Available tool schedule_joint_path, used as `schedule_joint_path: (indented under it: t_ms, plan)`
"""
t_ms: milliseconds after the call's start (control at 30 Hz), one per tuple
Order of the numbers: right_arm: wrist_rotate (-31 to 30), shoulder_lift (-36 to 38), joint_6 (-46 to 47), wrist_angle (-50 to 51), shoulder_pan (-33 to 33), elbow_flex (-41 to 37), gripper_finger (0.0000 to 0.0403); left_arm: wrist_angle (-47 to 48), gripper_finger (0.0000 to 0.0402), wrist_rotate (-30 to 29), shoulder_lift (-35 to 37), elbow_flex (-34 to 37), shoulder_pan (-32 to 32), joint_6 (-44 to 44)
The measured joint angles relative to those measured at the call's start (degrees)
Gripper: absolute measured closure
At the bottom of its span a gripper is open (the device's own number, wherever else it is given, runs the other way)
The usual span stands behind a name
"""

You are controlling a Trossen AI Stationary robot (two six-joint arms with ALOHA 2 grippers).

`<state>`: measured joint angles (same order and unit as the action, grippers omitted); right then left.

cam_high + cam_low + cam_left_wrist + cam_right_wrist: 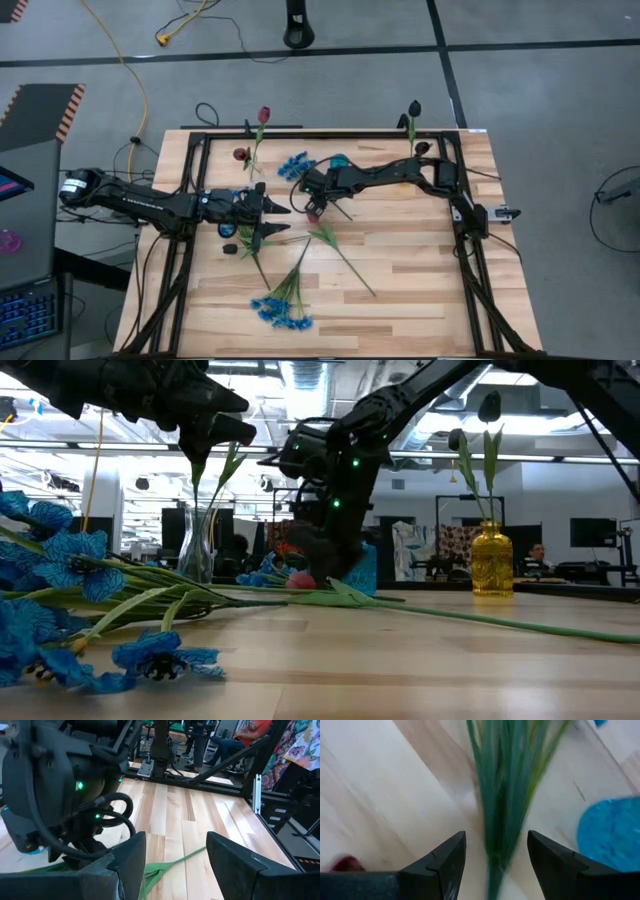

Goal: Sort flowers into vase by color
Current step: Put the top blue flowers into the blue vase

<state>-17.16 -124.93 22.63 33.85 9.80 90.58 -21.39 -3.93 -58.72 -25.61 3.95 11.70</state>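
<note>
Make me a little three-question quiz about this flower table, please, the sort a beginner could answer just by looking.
1. True or false: the yellow vase already holds a dark tulip.
2. Which claw has green stems between its open fingers, close above the table?
A. the left claw
B. the right claw
C. neither
3. Fill in: the loose bunch lying near the front edge of the table has blossoms coloured ____.

Key:
1. True; the tulip stands upright in it.
2. B; the stems run between its fingers, while the left claw is open over the wood with nothing in it.
3. Blue.
</note>
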Motion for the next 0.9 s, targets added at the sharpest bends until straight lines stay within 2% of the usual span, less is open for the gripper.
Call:
schedule_joint_path:
  t_ms: [167, 267, 367, 667, 733, 900]
  plan:
    - [0.49, -0.84, 0.04, -0.51, 0.42, 0.15, 0.0164, 0.04, 0.0205, 0.12, 0.00, 0.00, 0.00, 0.00]
    - [0.92, -0.85, 0.05, 0.24, 0.52, 0.18, 0.0179, 0.09, 0.0205, 0.14, 0.00, 0.00, 0.00, 0.02]
    - [2.02, -0.81, 0.03, 0.22, 0.50, 0.16, 0.0214, 0.25, 0.0205, 0.24, 0.00, 0.00, 0.00, 0.02]
    - [2.45, -0.58, -0.19, 1.37, 0.44, 0.11, 0.0354, 0.63, 0.0205, 0.62, 0.55, 0.00, -0.01, -1.39]
    - [2.11, -0.16, -0.26, 2.71, 0.28, 0.06, 0.0366, 0.33, 0.0205, 0.62, 0.97, -0.06, 0.00, -1.61]
    - [2.09, 1.76, -0.69, 5.22, -0.04, -0.19, 0.0366, 1.29, 0.0205, 0.60, 4.23, -0.07, -0.02, -2.47]
